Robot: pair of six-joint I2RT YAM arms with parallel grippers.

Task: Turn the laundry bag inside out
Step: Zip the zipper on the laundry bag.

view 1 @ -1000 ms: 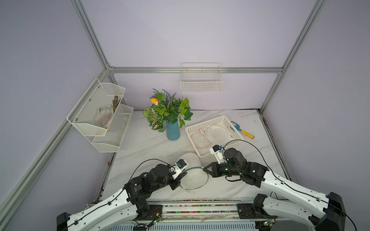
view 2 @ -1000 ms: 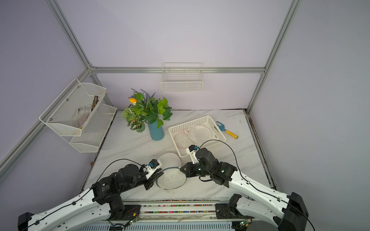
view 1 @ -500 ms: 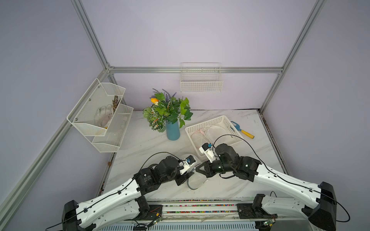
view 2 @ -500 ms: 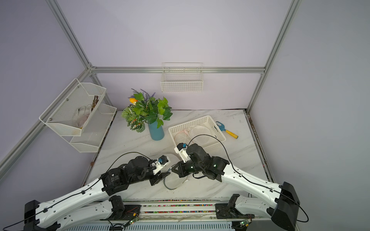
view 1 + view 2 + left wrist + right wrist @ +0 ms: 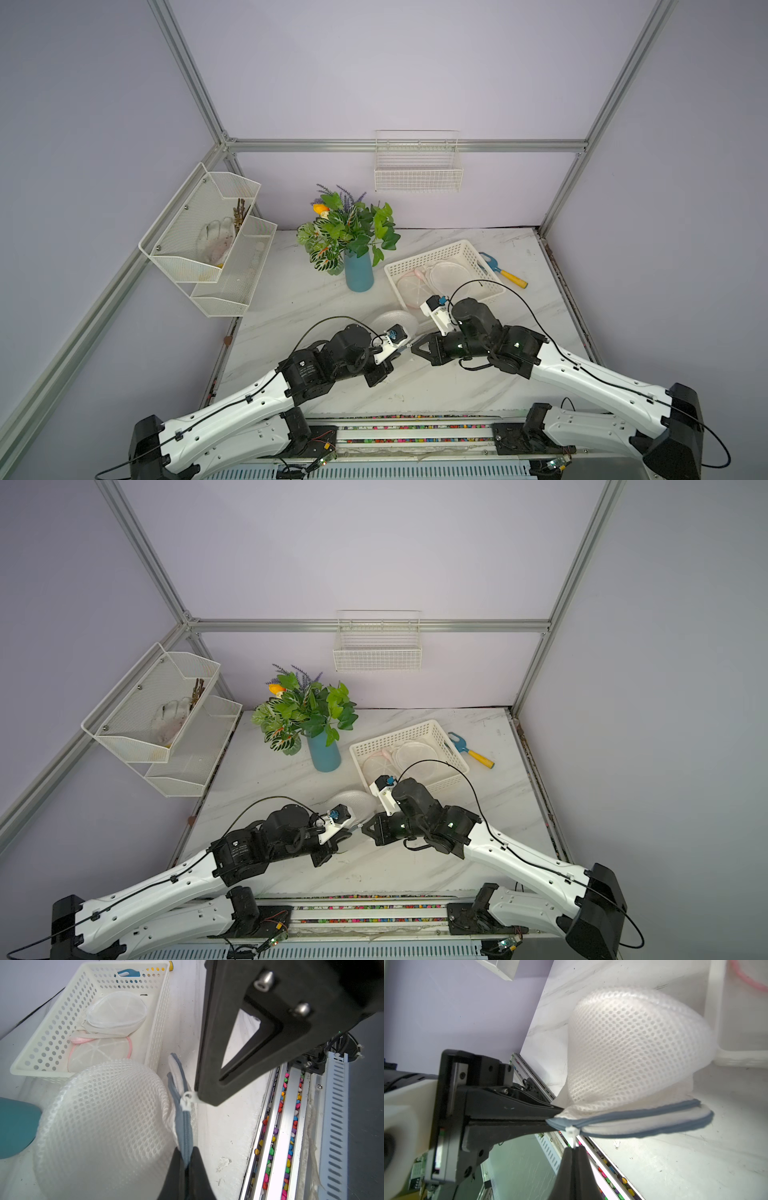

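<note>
Left wrist view: laundry bag [image 5: 104, 1126] held up, domed, above the worktop [image 5: 218, 1126], just beside the white basket [image 5: 160, 1022]. Light mesh with some stiffness, so it was probably best held by the grey zip edge [image 5: 182, 1122]. Left claw [image 5: 188, 1159] was pinched shut on that edge, right claw [image 5: 574, 1150] shut on the white zip pull [image 5: 572, 1131]. A second earlier the left claw was open.

Both top views high, looking down; wrist views close, sharing bag [image 5: 104, 1126].
</note>
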